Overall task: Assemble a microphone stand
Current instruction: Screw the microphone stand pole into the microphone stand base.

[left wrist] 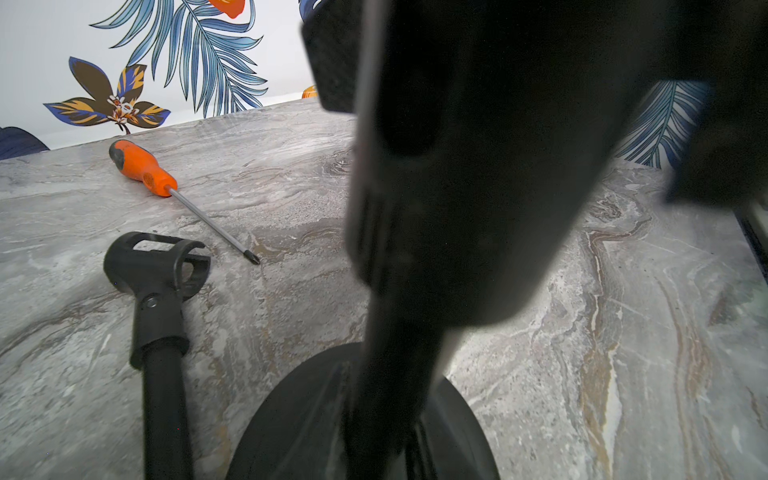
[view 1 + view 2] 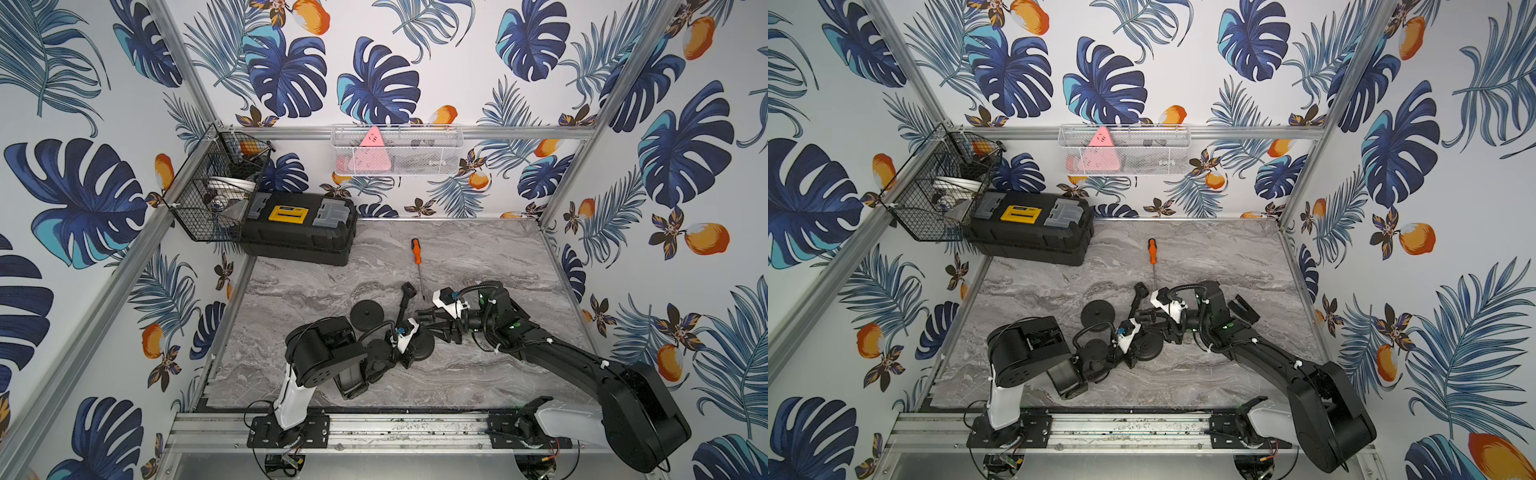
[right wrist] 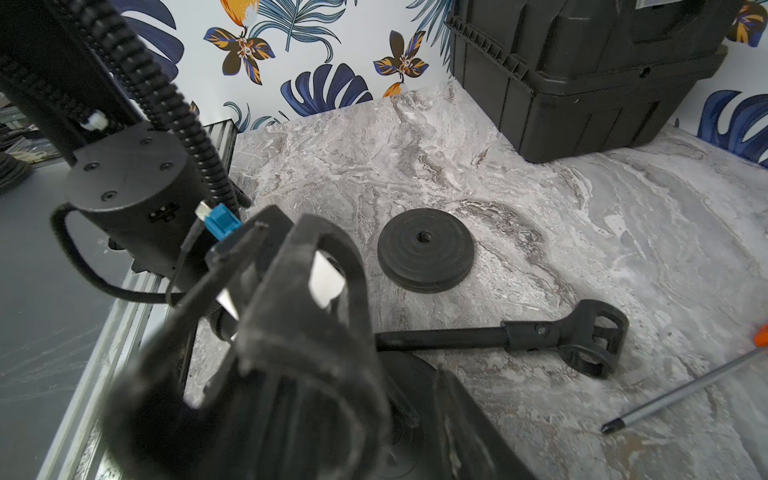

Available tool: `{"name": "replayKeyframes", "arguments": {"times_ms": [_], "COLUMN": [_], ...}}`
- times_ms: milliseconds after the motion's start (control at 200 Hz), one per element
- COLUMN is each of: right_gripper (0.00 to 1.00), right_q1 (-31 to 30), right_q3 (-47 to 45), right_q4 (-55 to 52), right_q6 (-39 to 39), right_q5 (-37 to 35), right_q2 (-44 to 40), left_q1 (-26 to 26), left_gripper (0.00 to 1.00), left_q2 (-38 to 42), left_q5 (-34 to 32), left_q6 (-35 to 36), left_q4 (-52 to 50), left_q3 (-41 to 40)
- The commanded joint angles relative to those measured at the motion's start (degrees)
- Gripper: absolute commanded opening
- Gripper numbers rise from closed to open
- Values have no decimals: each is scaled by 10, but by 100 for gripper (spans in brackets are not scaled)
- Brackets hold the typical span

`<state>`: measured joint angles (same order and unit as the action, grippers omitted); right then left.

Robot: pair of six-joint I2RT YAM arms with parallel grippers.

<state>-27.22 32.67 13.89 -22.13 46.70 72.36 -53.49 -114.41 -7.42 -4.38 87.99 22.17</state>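
A black round base (image 2: 427,345) (image 2: 1152,347) sits at the middle of the table. My left gripper (image 2: 409,353) (image 2: 1131,355) is above it and part shut. The base fills the bottom of the left wrist view (image 1: 299,415), where a dark blur hides the jaws. My right gripper (image 2: 426,316) (image 3: 386,374) is open, its jaws apart over the same base (image 3: 409,376). A second black disc (image 2: 368,314) (image 3: 426,249) lies flat to the left. The black pole with the microphone clip (image 2: 402,309) (image 1: 160,299) (image 3: 457,337) lies on the table between them.
An orange-handled screwdriver (image 2: 416,252) (image 1: 143,166) lies just behind the parts. A black toolbox (image 2: 299,228) (image 3: 582,83) stands at the back left. A dark wire basket (image 2: 216,187) hangs beside it. A white mesh basket (image 2: 397,151) hangs on the back wall.
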Motion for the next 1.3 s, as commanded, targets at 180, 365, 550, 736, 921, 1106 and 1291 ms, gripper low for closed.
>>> {"name": "replayKeyframes", "arguments": {"times_ms": [180,365,550,736,921,1106,1291], "right_gripper": [44,34,12,0,0,0,0], "right_q1": [0,-1,-1,-2,-20,-54,-109], "right_q3": [7,3,2,4,-24,-46,-64], "right_q4": [32,42,36,5,4,24,57], "right_q6": [-10,-7,-17,-35,-34,-17,14], "right_q5": [70,82,92,95,46,-35,-147], "right_q2": [17,23,25,25,-4,-25,-25], "left_q1": [1,1,2,2,3,3,3], "left_gripper": [27,27,27,28,30,44,45], "left_q2": [-5,-3,-5,-1,6,17,41], "left_q5": [1,0,1,-1,-1,-2,-7], "left_q6": [-8,-8,-8,-8,-10,-16,-13], "left_q4": [5,5,5,5,5,5,5], "left_q3": [3,2,2,2,-4,-14,-33]}}
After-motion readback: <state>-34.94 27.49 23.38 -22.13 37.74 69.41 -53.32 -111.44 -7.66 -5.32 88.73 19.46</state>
